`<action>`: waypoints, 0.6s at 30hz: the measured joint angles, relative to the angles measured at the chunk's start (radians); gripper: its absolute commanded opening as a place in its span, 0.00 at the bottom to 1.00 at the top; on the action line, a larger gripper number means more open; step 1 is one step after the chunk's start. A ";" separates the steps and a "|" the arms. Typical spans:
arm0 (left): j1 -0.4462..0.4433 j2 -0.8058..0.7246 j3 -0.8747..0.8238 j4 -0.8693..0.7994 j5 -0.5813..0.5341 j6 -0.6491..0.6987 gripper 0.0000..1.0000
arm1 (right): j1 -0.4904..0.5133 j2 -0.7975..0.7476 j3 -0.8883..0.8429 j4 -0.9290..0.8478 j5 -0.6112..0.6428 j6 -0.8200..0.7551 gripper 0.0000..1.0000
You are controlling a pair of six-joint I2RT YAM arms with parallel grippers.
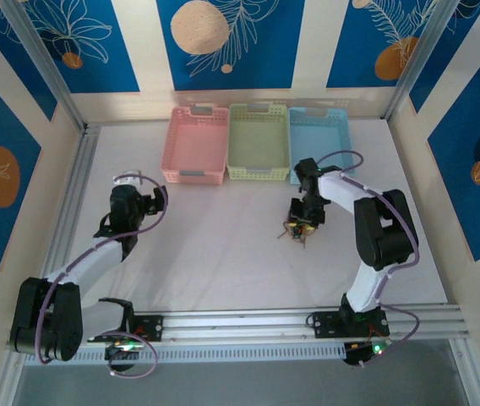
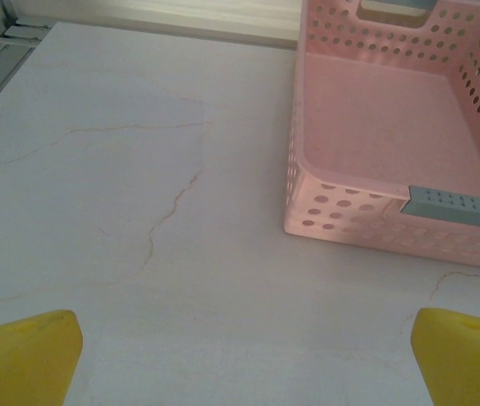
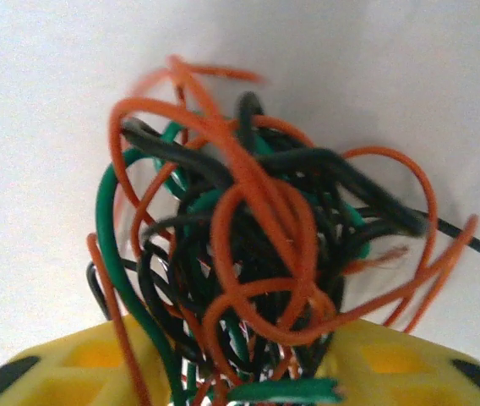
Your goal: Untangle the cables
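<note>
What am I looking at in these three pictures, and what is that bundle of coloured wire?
Two white robot arms are bolted to a pale table. The overhead camera shows both, plus a pink basket, a green basket and a blue basket at the far side. The other two pictures come from cameras on each wrist. The left gripper has its yellow fingers spread wide over bare table near the pink basket. The right gripper has a knotted clump of cables between its fingers.

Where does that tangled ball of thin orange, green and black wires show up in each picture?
Top external: tangled wire clump, right of centre, at the right pincer.
Left wrist: not in it.
Right wrist: wire clump centre, above the yellow fingers.
Shared landmark: white tabletop.
</note>
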 measured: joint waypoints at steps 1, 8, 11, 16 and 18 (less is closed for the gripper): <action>0.000 0.000 0.000 0.000 0.000 0.000 1.00 | 0.024 0.012 0.018 0.003 -0.015 -0.005 0.31; 0.000 0.002 0.000 0.000 0.016 0.000 0.99 | 0.241 0.196 0.275 0.014 -0.129 -0.023 0.07; 0.000 0.002 0.000 0.000 0.027 0.000 0.99 | 0.324 0.291 0.418 0.003 -0.144 -0.028 0.00; 0.000 0.002 0.000 0.001 0.046 0.000 0.98 | 0.387 0.393 0.575 -0.034 -0.143 -0.035 0.00; 0.000 0.002 0.000 0.002 0.065 0.000 0.97 | 0.383 0.419 0.613 -0.059 -0.143 -0.046 0.00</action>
